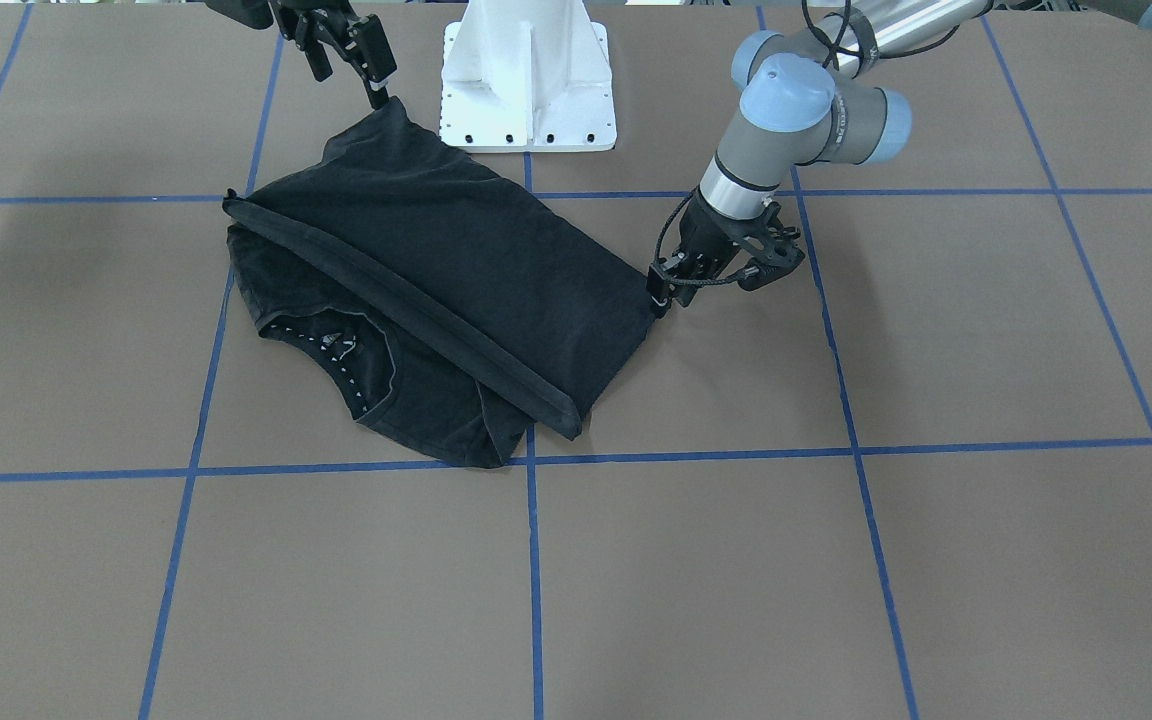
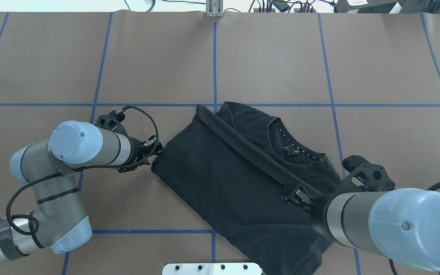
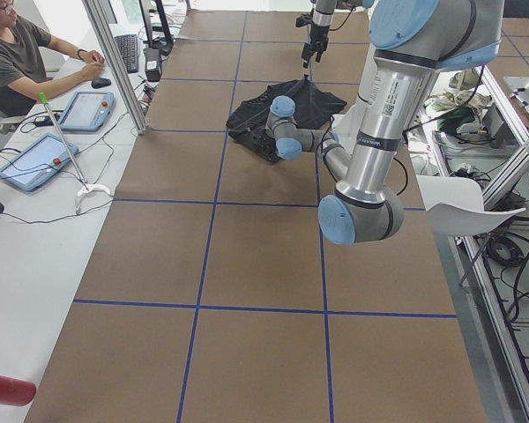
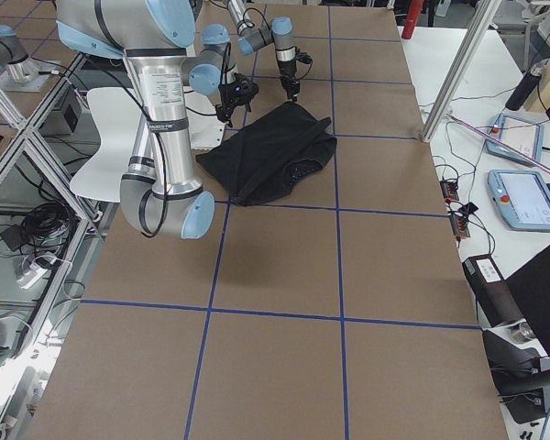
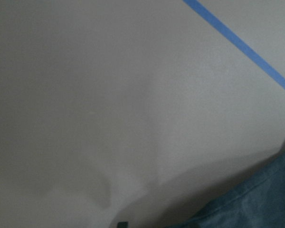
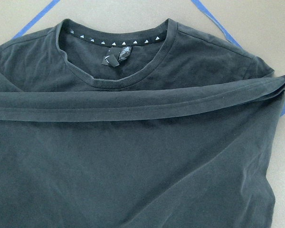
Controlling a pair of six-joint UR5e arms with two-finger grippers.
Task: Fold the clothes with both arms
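Diagonally, the folded T-shirt [image 1: 496, 260] lay on the tabletop [image 1: 836, 580], collar pointing away from the robot. Left pincer [image 1: 658, 290] was at a corner and right pincer [image 1: 379, 98] hung open above the shirt.

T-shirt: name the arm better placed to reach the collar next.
Right, probably. The right gripper hangs over the T-shirt close to the collar, open and empty; the left gripper sits at the far corner, across the shirt.

We see a black shirt [image 6: 133, 175] filling most of the frame, spread on the brown worktop [image 6: 9, 14]. Its collar [image 6: 115, 81] lies uppermost, with a small label [image 6: 116, 56] inside. Just below, a hem [image 6: 133, 106] crosses from side to side. Blue tape [image 6: 37, 17] shows beyond the shoulders.
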